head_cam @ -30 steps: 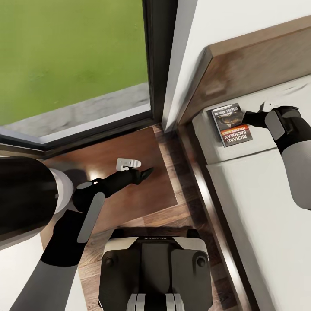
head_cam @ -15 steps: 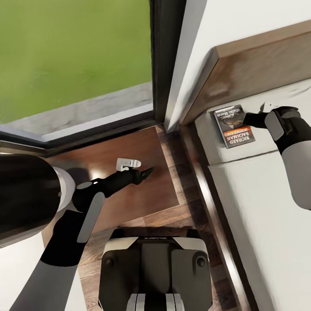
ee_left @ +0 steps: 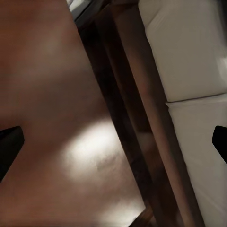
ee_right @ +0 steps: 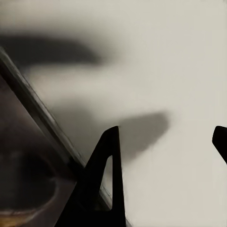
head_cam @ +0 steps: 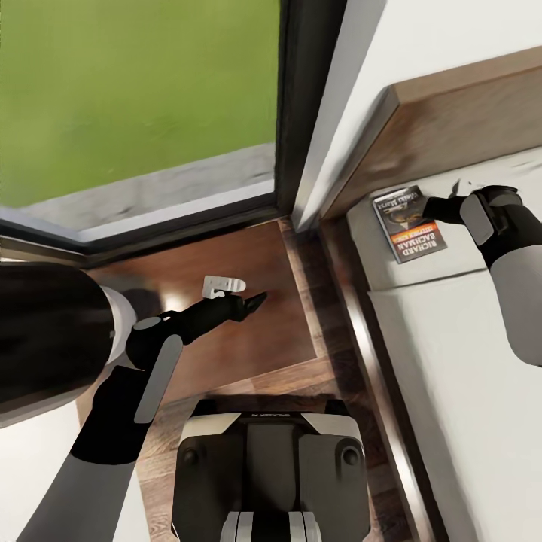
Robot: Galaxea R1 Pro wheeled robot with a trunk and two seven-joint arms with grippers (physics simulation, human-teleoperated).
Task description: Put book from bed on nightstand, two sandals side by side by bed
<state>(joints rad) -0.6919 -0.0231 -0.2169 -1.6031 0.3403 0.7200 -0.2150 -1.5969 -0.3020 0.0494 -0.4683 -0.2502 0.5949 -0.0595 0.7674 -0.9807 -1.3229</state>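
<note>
The book [head_cam: 408, 223] lies flat on the bed [head_cam: 452, 331] just below the headboard, a thin paperback with a dark cover, grey picture, orange-red band and white lettering. The right gripper [head_cam: 433, 205] sits at its edge, jaws spread. To grasp well, slide one finger under the edge before closing. The left gripper [head_cam: 252, 302] hangs spread over the nightstand [head_cam: 226, 331]

I count one book [head_cam: 408, 224], one bed [head_cam: 452, 354], one nightstand [head_cam: 226, 339], two grippers: left [head_cam: 252, 303], right [head_cam: 430, 207]. One white piece [head_cam: 223, 285] on the left gripper.
</note>
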